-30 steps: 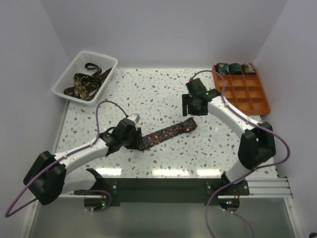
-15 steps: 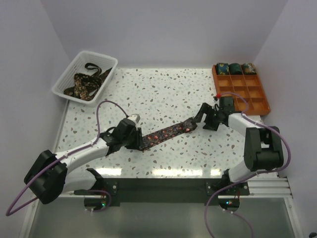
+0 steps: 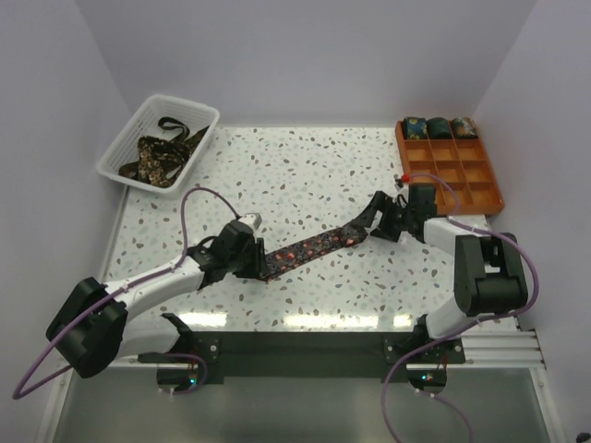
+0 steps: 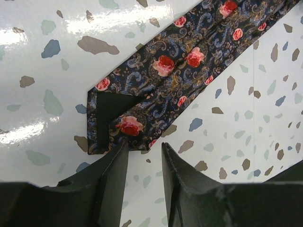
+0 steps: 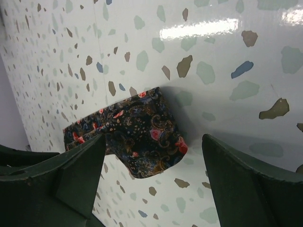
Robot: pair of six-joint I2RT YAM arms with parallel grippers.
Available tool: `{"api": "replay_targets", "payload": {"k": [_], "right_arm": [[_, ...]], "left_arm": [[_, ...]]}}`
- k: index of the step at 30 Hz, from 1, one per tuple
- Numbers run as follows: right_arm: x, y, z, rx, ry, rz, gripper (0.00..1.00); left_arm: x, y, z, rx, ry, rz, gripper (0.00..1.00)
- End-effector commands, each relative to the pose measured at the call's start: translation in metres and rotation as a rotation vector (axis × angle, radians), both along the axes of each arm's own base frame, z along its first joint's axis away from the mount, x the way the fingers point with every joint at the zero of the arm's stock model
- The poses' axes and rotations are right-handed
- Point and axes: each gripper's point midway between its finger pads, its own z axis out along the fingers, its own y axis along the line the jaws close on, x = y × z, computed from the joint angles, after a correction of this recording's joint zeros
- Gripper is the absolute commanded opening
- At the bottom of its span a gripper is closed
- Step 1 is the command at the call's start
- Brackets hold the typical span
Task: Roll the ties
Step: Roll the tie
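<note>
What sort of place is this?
Likely a robot test booth, not a shop: two arms bolted to a speckled table, plain walls close around, a basket of loose ties and a tray holding rolled ties.

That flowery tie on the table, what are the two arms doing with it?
The tie lies stretched between them. The left gripper sits at its folded end, fingers close together; a pinch can't be confirmed. The right gripper, wide open, straddles the far end. Three rolled ties sit in the orange tray; loose ties lie in the white basket.
</note>
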Motion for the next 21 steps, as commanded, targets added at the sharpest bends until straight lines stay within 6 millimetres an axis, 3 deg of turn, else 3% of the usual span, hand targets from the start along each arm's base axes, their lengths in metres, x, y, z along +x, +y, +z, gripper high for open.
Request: {"api": "replay_targets", "payload": {"k": [1,7,10,11,13,14,16,17,19,21], "right_arm": [[-0.002,0.002,0.0,0.018,-0.034,0.014,0.86],[-0.008,-0.001,0.003,0.008,-0.031,-0.01,0.84],[-0.011,-0.008,0.01,-0.043,-0.037,-0.024,0.83],[-0.011,-0.011,0.018,-0.059,-0.056,-0.025,0.82],[-0.015,-0.017,0.02,-0.108,-0.047,-0.03,0.82],[-0.016,-0.02,0.028,-0.122,-0.068,-0.032,0.82],[-0.024,-0.025,0.028,-0.161,-0.057,-0.031,0.81],[-0.025,-0.029,0.028,-0.191,-0.055,-0.04,0.79],[-0.033,-0.029,0.028,-0.237,-0.04,-0.017,0.73],[-0.041,-0.029,0.023,-0.308,-0.013,0.006,0.67]], "left_arm": [[0.007,-0.011,0.01,-0.041,-0.038,-0.018,0.4],[0.013,-0.018,0.02,-0.074,-0.067,-0.031,0.4],[0.031,-0.028,0.037,-0.09,-0.124,-0.029,0.4],[0.045,-0.037,0.054,-0.108,-0.165,-0.025,0.4],[0.063,-0.046,0.059,-0.096,-0.194,-0.022,0.4],[0.08,-0.058,0.079,-0.123,-0.238,-0.021,0.4],[0.1,-0.074,0.079,-0.121,-0.254,-0.03,0.4],[0.117,-0.088,0.098,-0.151,-0.294,-0.03,0.4],[0.144,-0.112,0.106,-0.174,-0.322,-0.033,0.39],[0.156,-0.129,0.104,-0.176,-0.32,-0.043,0.39]]}}
